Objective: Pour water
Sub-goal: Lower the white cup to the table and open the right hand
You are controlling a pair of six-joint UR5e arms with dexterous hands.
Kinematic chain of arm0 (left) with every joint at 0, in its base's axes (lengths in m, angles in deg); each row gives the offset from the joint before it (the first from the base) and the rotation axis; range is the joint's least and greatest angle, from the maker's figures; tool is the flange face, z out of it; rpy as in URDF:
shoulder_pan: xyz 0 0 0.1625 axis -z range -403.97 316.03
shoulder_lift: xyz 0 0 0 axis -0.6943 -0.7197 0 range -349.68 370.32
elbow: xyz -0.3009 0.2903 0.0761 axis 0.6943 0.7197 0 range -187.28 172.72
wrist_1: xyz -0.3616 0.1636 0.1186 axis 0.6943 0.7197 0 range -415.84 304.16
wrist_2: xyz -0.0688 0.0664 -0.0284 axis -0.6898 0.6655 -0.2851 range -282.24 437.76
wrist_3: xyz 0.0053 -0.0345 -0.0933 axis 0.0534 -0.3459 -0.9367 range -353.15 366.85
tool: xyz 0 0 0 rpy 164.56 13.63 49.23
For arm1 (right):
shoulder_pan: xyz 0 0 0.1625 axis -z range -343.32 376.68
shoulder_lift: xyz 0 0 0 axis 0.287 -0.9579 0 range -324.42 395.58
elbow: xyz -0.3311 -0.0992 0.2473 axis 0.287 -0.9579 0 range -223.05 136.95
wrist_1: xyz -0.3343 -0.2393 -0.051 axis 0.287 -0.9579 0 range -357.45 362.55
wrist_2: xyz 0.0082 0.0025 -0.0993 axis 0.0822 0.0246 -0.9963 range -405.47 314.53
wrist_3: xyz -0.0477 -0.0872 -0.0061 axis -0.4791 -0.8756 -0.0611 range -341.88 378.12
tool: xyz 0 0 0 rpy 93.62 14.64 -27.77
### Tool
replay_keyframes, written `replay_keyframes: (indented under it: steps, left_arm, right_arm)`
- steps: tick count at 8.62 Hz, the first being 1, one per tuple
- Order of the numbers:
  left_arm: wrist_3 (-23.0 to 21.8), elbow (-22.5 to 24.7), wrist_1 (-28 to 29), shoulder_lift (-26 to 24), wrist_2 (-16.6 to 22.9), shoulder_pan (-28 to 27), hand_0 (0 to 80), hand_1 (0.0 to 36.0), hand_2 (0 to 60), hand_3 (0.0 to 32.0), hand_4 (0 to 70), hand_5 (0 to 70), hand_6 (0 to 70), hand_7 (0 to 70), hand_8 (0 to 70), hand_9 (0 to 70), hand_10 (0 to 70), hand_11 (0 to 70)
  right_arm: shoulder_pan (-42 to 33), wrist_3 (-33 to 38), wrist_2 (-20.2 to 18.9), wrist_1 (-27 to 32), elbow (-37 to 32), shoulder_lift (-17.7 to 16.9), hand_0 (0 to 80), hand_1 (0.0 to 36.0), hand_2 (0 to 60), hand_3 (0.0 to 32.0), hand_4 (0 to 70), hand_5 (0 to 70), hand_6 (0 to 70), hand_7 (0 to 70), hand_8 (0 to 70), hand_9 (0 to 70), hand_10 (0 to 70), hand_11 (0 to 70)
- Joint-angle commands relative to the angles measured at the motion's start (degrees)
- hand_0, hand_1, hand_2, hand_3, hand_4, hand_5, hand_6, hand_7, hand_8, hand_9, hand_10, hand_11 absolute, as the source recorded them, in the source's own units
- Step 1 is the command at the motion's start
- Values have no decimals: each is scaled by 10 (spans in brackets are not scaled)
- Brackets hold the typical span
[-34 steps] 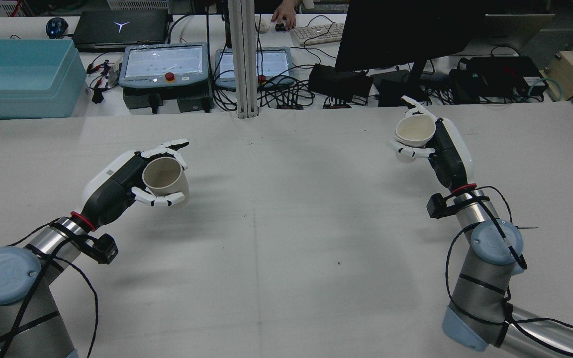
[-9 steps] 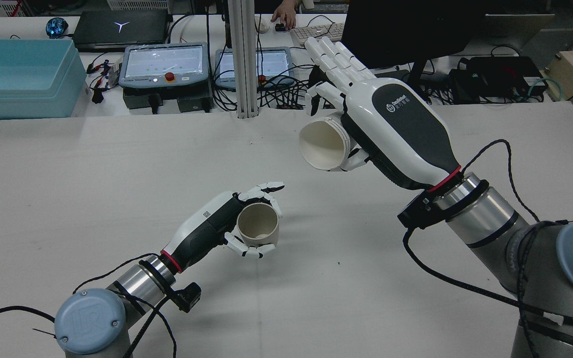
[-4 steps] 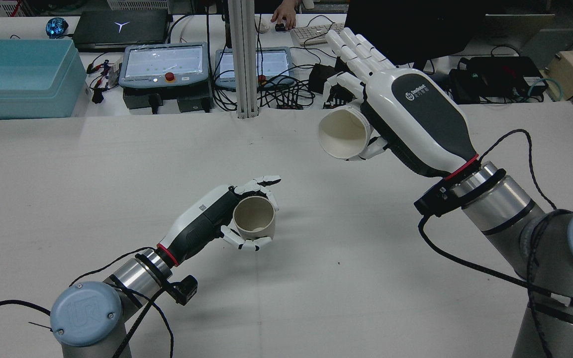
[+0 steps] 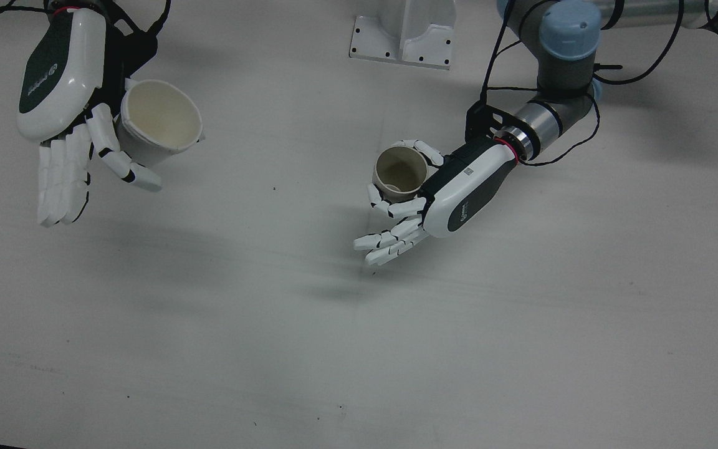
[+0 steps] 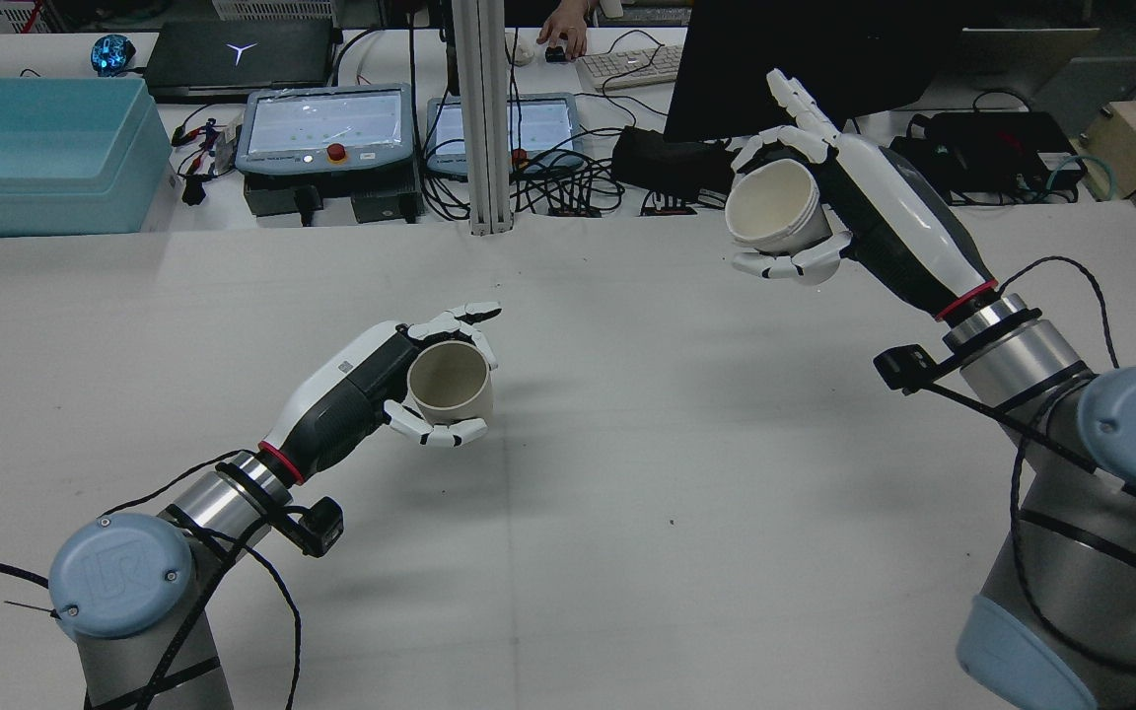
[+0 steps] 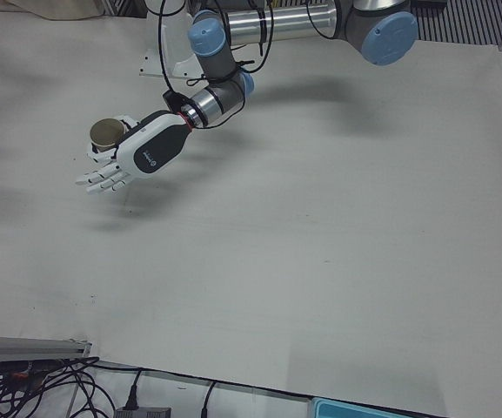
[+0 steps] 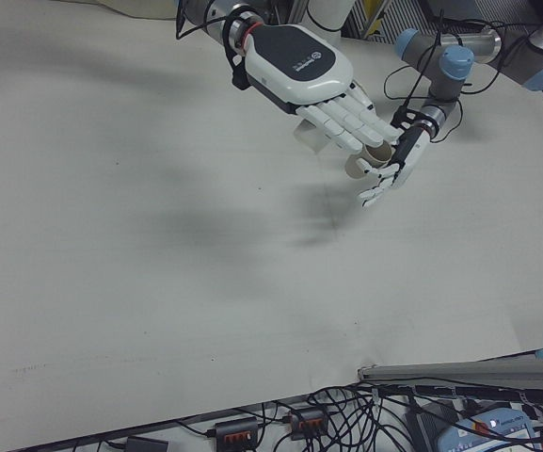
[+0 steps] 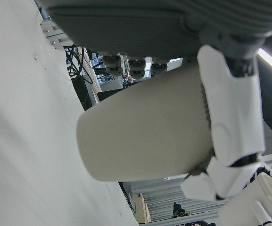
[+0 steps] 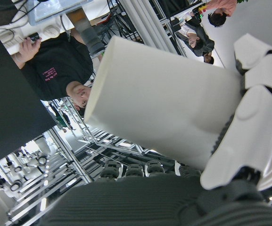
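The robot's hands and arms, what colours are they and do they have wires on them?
Each hand, left hand and right hand, has a white and dark grey shell, white segmented fingers and a red ring at the wrist. The arms are silver tubes with pale blue round joint caps. Black cables loop along both arms.

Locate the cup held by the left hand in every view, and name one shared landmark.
Front view: beige cup, centre.
Rear view: left of centre.
Left-front view: upper left.
Right-front view: right of centre, partly hidden.
Left hand view: fills the middle.
Right hand view: absent.
Landmark: the left hand gripping it.
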Motion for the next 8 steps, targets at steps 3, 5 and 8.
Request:
replay_keyframes:
  steps: [3, 5, 8]
  left_arm:
    - [-30, 2, 20, 62, -1, 37, 548, 262, 458, 0, 384, 569, 77, 173, 58, 90, 49, 91]
    - [-43, 2, 29, 97, 0, 65, 547, 261, 460, 0, 384, 569, 77, 172, 58, 90, 50, 91]
    - [-72, -7, 109, 225, 0, 140, 543, 256, 451, 0, 384, 565, 77, 173, 59, 92, 51, 92]
  right_arm:
    - [-17, 206, 5, 2, -84, -79, 464, 157, 252, 0, 173, 320, 34, 59, 27, 60, 55, 91]
    - [-19, 336, 6, 33, -143, -99, 466, 143, 188, 0, 137, 413, 38, 76, 44, 85, 69, 111]
    - [-21, 402, 6, 54, -134, -108, 472, 152, 180, 0, 111, 416, 38, 73, 64, 112, 77, 125]
